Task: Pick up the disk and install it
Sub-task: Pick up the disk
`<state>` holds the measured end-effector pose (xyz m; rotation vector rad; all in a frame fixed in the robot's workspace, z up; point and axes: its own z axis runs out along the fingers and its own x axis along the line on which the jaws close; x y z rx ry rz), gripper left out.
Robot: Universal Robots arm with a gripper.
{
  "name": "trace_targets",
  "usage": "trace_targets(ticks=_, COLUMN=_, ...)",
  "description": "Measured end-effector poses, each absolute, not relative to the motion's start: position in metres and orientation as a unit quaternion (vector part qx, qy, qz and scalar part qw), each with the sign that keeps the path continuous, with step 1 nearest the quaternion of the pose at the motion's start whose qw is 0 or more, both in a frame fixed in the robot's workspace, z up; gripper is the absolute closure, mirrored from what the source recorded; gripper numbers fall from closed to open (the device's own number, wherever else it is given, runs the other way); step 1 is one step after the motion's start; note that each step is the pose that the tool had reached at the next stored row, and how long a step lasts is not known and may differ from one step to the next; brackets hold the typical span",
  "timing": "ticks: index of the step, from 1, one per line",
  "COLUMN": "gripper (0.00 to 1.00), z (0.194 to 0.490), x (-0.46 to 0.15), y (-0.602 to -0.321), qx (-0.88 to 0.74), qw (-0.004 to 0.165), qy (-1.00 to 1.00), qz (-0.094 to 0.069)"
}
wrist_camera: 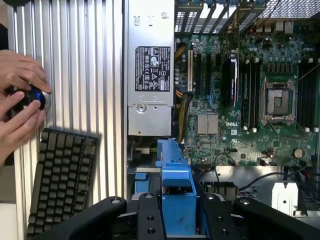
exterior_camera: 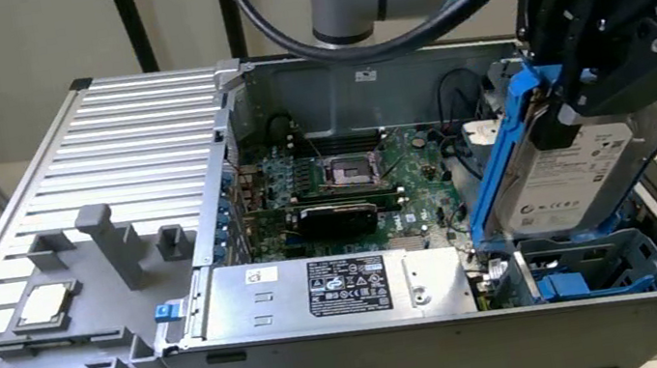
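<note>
The disk (exterior_camera: 568, 173), silver-grey with a white label and blue carrier rails, hangs tilted on edge over the right end of the open computer case (exterior_camera: 456, 336). My gripper (exterior_camera: 589, 96) is shut on its upper end, above the blue drive bay (exterior_camera: 591, 277). In the wrist view the disk's blue rail (wrist_camera: 175, 190) sticks out between the black fingers (wrist_camera: 110, 215), with the motherboard (wrist_camera: 240, 90) beyond it.
A grey power supply box (exterior_camera: 331, 286) lies along the case's front wall, beside the bay. A grey fixture holding a small CPU chip (exterior_camera: 45, 304) sits on the ribbed table at the exterior view's left. A person's hands (wrist_camera: 20, 100) and a keyboard (wrist_camera: 60, 180) are beside the case.
</note>
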<state>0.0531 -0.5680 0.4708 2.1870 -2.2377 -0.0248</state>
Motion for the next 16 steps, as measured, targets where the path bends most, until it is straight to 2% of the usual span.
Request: trace_targets(ticks=16, gripper=0.67, z=0.47, x=0.11, y=-0.574, qx=0.699, qw=0.006, qy=-0.715, qz=-0.008)
